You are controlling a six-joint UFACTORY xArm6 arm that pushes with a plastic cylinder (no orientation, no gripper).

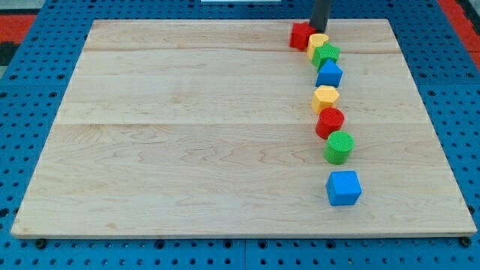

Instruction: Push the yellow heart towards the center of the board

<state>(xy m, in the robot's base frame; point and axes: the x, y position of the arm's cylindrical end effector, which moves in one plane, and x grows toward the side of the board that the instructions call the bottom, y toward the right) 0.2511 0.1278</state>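
The yellow heart (pixel 317 43) sits near the view's top right, between a red star-like block (pixel 301 35) on its left and a green block (pixel 326 55) just below it. My tip (pixel 319 28) stands at the board's top edge, directly above the yellow heart and touching or almost touching it, with the red block at its left.
Below the green block a column runs down the board's right part: a blue block (pixel 329 74), a yellow hexagon-like block (pixel 325 97), a red cylinder (pixel 330 122), a green cylinder (pixel 339 146) and a blue cube (pixel 343 187). The wooden board (pixel 187 127) lies on a blue pegboard.
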